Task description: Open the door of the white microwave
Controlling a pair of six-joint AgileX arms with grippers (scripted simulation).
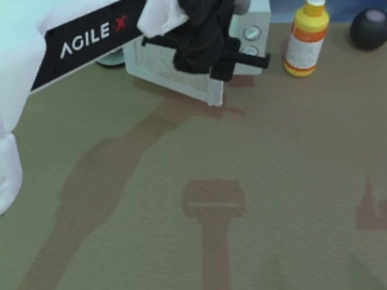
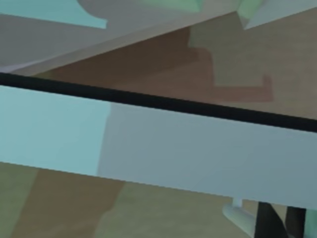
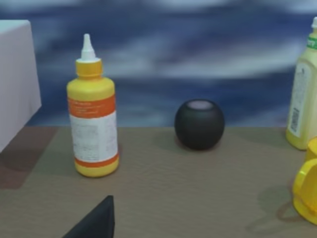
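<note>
**Door partly swung, left arm at its free edge**

Microwave (image 1: pixel 257 15) sits at the table's (image 1: pixel 272 181) far edge, a bit left of centre in top view. Its door (image 1: pixel 175 75) is already off the front: it angles out toward the table's middle, free edge (image 1: pixel 216 96) nearest the camera, the other end back by the box's left corner, so that's likely the hinge side. Knob panel (image 1: pixel 251 41) to the right is uncovered.

Left gripper (image 1: pixel 242 60) hangs over the door's top, near the free edge, w/ a black finger sticking out toward the knobs. Prob. placed there because the free edge gives the most leverage for swinging the panel round its hinge. Whether the fingers are apart or together: can't tell, the wrist body hides them from above. Left wrist view is filled by a pale slab w/ a dark top line, likely the door seen very close, so no help.

Right arm is parked off the top view; right wrist view only shows a dark tip (image 3: pixel 96 223), so its state also can't be told. It looks at the yellow bottle (image 3: pixel 93 119) and a dark ball (image 3: pixel 199 124), both right of the microwave and well clear of the door's sweep.

Judgement: opening is underway, not wide yet; more swing toward the left needed.
</note>
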